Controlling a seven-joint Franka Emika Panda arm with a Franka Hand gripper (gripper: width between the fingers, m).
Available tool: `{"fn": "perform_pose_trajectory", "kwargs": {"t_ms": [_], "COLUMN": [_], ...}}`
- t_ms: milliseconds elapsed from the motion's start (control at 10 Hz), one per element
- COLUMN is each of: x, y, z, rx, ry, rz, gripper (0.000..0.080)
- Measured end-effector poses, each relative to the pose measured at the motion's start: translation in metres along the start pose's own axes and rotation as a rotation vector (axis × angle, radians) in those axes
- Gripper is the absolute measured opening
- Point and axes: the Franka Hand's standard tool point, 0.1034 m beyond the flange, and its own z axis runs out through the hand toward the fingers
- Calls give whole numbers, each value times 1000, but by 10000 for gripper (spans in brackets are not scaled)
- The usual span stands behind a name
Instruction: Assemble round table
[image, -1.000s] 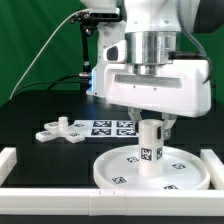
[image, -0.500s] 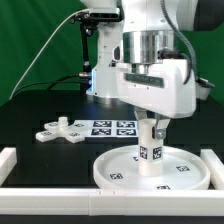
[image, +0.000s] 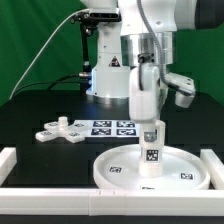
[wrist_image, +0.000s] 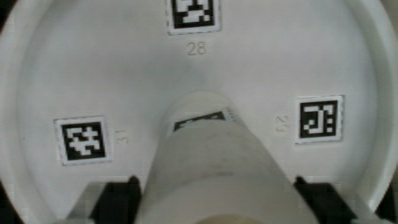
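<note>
The large round rimmed disc (image: 112, 166) lies flat at the front of the black table, its tags facing up. The short cylindrical leg (image: 151, 151) stands upright at the disc's centre. My gripper (image: 150, 130) comes straight down onto it and is shut on the leg's upper part. In the wrist view the leg (wrist_image: 215, 140) fills the middle, with a black pad (wrist_image: 121, 196) pressed against each side, and the disc (wrist_image: 98, 70) lies below it. The small cross-shaped base (image: 60, 129) lies loose on the table toward the exterior view's left.
The marker board (image: 112, 127) lies flat behind the disc. White border rails run along the front (image: 50, 201), the exterior view's left (image: 9, 160) and right (image: 213, 164). The arm's base (image: 105, 70) stands at the back.
My gripper has turned about its vertical axis with the leg in it: a second ago its broad face showed to the camera, now its narrow side does. The leg stays at the disc's centre.
</note>
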Motion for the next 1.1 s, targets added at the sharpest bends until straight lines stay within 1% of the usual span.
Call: {"fn": "perform_pose_trajectory", "kwargs": {"t_ms": [100,200,300,400,500,600,700,800,1000,1100], "x": [0,0,0,0,1,1,1,0,-6,-4], "y": [0,0,0,0,0,0,0,0,-3,-1], "z": [0,0,0,0,0,1,1,0,-23,-20], "rx": [8,9,12,13,12,11,11,12,29,26], "ry": [-5,-10,-11,-8,-8,-7,-7,-9,-46,-40], "rz": [84,114,217,256,249,244,242,234,163,163], "gripper": [407,407,407,407,485,485,594,638,646,646]}}
